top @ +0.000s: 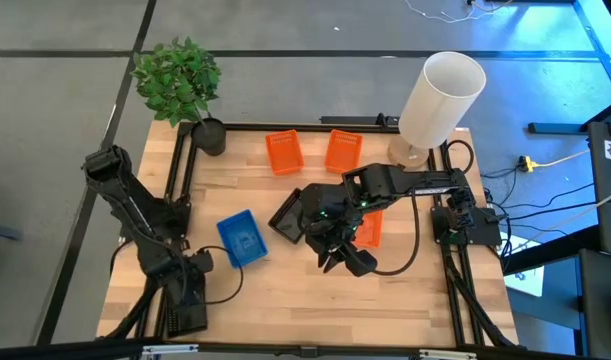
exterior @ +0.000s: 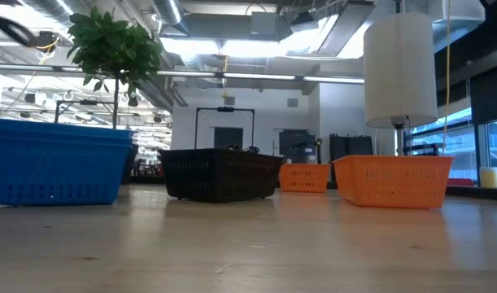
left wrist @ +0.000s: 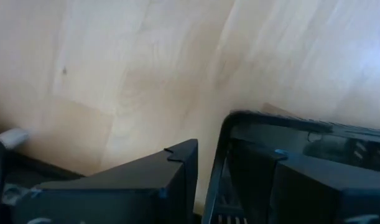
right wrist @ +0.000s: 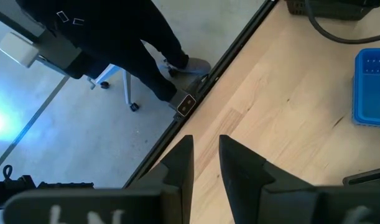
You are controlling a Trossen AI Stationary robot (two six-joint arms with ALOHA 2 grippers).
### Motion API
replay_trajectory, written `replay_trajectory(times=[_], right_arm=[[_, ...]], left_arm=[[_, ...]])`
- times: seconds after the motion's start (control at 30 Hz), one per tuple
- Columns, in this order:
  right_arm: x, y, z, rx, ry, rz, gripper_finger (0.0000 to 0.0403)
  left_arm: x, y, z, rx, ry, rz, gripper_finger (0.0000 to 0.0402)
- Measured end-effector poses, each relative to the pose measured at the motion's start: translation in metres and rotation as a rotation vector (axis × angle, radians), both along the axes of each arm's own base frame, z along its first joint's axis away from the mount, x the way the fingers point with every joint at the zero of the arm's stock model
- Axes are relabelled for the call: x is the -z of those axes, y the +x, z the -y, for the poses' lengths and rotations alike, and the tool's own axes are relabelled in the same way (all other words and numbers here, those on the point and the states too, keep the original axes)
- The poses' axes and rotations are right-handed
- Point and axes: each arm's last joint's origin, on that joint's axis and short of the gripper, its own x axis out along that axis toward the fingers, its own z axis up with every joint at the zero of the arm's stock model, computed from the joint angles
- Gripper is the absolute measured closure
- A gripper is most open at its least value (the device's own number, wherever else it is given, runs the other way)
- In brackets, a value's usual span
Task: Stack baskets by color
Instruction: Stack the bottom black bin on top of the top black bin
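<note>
The right gripper (top: 337, 257) hangs over the middle of the table, its two dark fingers (right wrist: 177, 163) close together with a narrow gap and nothing between them. In its own wrist view it looks past the near table edge (right wrist: 196, 99) to the floor, where a person's legs (right wrist: 149, 46) and a rolling chair base show; the overhead view shows none of that.

Under and beside this arm sits a black basket (top: 290, 215), tilted, long side running diagonally. An orange basket (top: 369, 228) lies partly under the arm on its right side. From table height the black one (exterior: 220, 173) and the near orange one (exterior: 392, 180) both stand upright, well apart.

The blue baskets (top: 242, 238) rest left of centre, long axis slightly skewed, with bare wood all round. Two more orange baskets (top: 283, 152) (top: 342, 151) lie side by side near the far edge, long axes pointing away from the front.

The left gripper (top: 190, 290) reaches for a black basket at the front left corner, fingers slightly parted and empty. A potted plant (top: 180, 85) and a white lamp (top: 440, 100) occupy the far corners.
</note>
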Motion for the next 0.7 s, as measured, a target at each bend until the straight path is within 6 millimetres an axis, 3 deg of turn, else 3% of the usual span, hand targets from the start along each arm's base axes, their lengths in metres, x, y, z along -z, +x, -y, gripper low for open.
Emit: replay_trajectory(times=[0.23,0.43,0.57,0.7], right_arm=[[0.0,0.0,0.0,0.001,0.0,0.0,0.0327],[0.0,0.0,0.0,0.001,0.0,-0.001,0.0327],[0.0,-0.002,-0.001,-0.003,-0.003,-0.011,0.0327],[-0.002,-0.008,-0.003,-0.009,-0.012,-0.028,0.0327]], left_arm=[[0.006,0.001,-0.003,0.003,0.016,0.027,0.0332],[0.005,0.002,-0.005,0.011,0.001,-0.011,0.0393],[-0.016,0.005,-0.004,0.048,0.002,0.007,0.0398],[-0.058,0.012,-0.005,0.101,0.051,0.072,0.04]])
